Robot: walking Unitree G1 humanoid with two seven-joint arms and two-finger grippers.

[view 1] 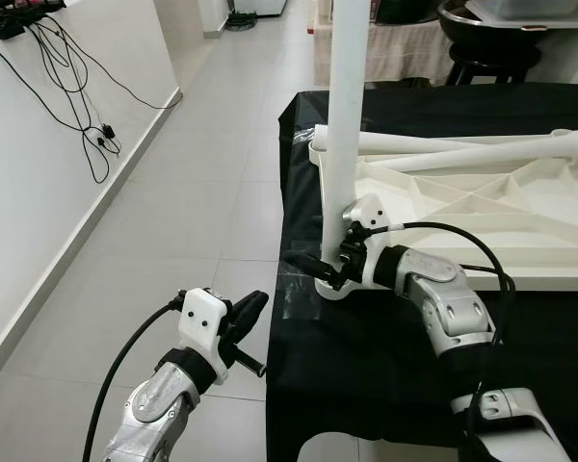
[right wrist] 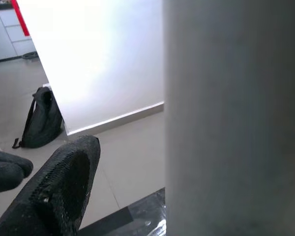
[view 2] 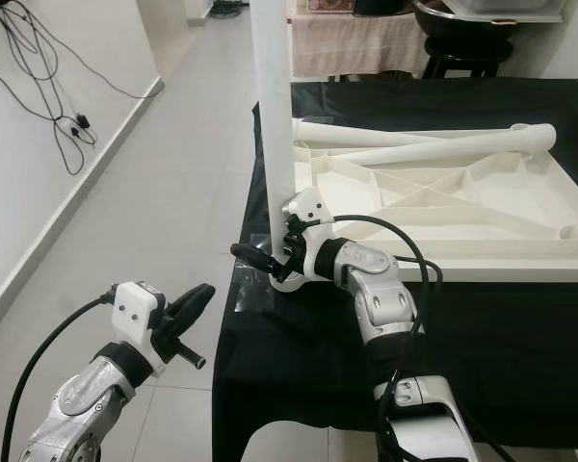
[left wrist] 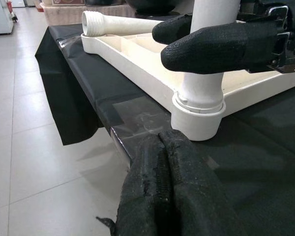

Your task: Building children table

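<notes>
Right tool (view 1: 329, 262) is open around the upright white table leg (view 1: 346, 96) at frame centre; left tool (view 1: 248, 313), fingers pressed together, lower left.

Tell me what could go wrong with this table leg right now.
1. The leg stands upright in the corner socket near the cloth's edge; if it isn't seated, it may tip toward the floor.
2. The right end effector is open around its lower part, so it isn't gripped.
3. The left end effector hangs off the table, giving no support.
</notes>
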